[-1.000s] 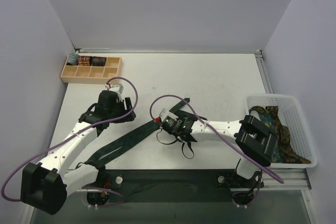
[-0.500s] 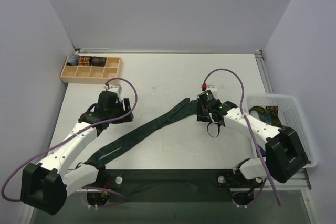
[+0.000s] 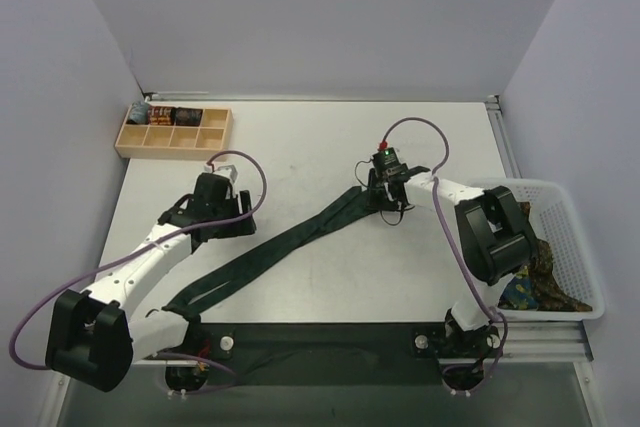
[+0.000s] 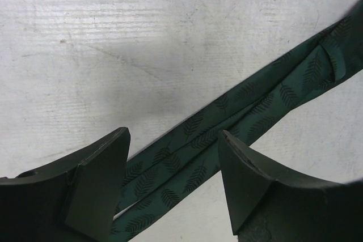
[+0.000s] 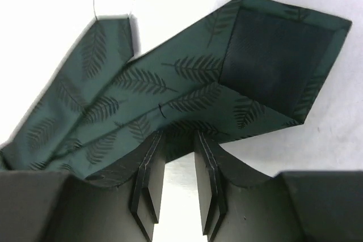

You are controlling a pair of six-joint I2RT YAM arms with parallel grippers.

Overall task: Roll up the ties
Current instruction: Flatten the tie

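The right hand (image 3: 386, 185) has swung across to the far pointed tip of the dark green tie (image 3: 270, 252) lying diagonally on the table (image 3: 300, 137), fingers nearly together, grip unclear, seemingly to begin rolling; the left hand (image 4: 173, 140) hovers open, empty.

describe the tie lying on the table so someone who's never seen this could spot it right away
On the white table, a long strip runs diagonally from the near left edge up to the right hand. That is the dark green tie, leaf-printed and the only one stretched flat; the other ties sit bunched in the white basket at the right edge or rolled in the wooden box at the far left.
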